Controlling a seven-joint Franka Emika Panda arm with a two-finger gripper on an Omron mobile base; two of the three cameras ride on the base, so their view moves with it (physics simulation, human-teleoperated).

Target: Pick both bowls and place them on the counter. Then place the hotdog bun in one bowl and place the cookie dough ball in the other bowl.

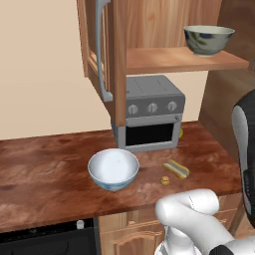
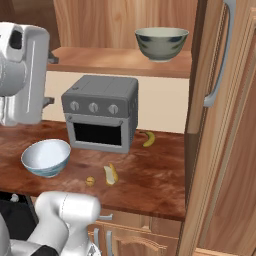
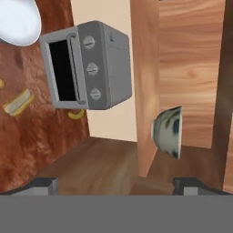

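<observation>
The white bowl with a blue outside stands upright on the counter, left of the oven's front. On the lighter wooden shelf sits the dark grey-green bowl. The hotdog bun lies on the counter with the cookie dough ball just beside it. My gripper is open and empty. It faces the shelf bowl from some distance, rolled on its side.
A grey toaster oven stands under the shelf. A banana lies by its right side. The open cabinet door hangs at the left, and the cabinet's side panel stands beside the shelf bowl.
</observation>
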